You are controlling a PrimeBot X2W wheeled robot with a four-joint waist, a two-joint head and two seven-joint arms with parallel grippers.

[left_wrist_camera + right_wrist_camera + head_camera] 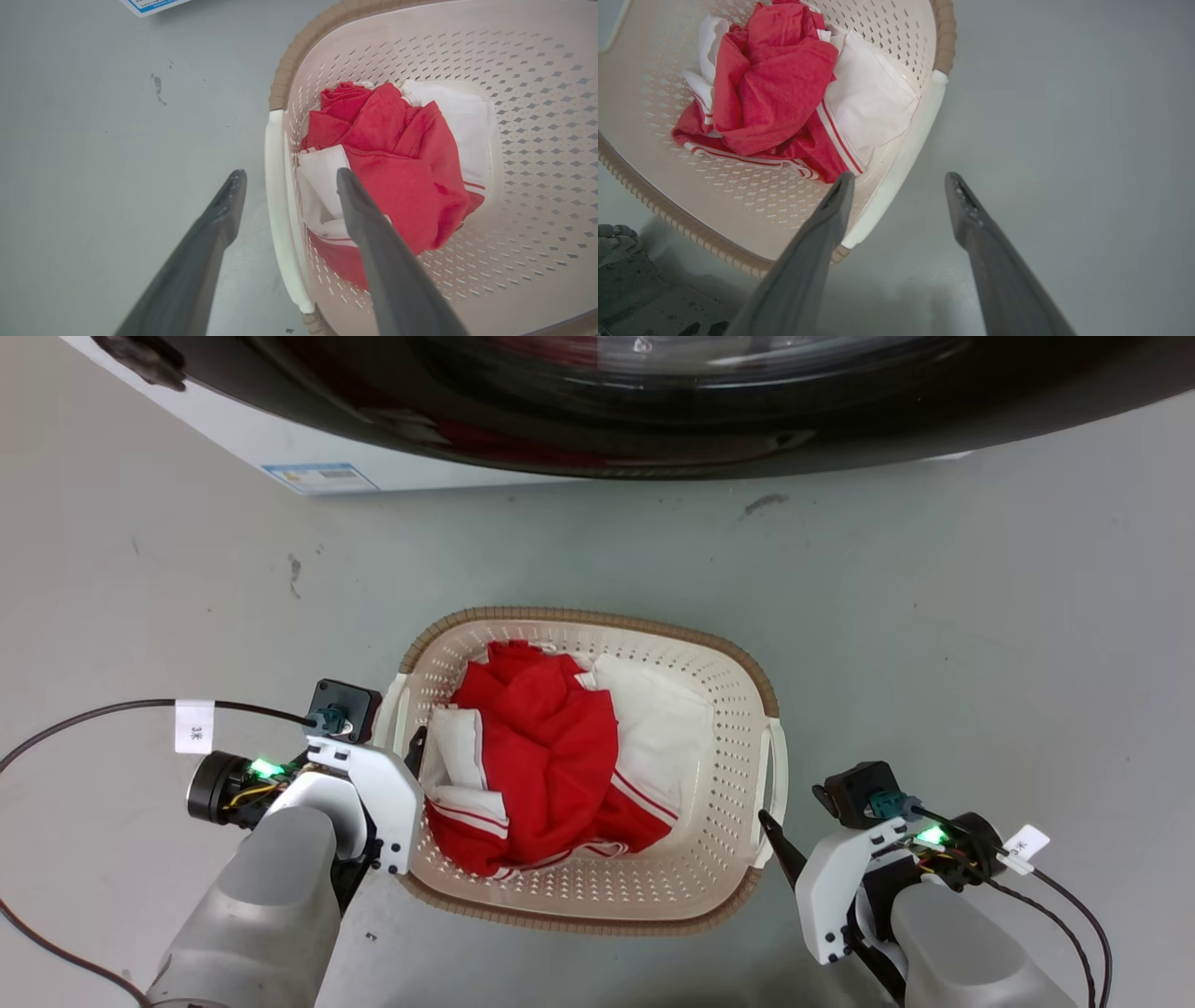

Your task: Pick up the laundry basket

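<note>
Approach to the grasp is judged the step in hand: the laundry basket point(719, 709) lies on the grey floor point(934, 616) at lower centre of the head view, below the washing machine point(653, 420). Its left handle point(275, 186) is straddled by the spread, empty left gripper point(290, 173) and its right handle point(906, 158) by the spread, empty right gripper point(901, 175). Next, both would need to be lowered and closed on the handles together so the lift stays level. One beige basket, two handles, two grippers and one heap of red-and-white clothing point(541, 756) are counted.
</note>
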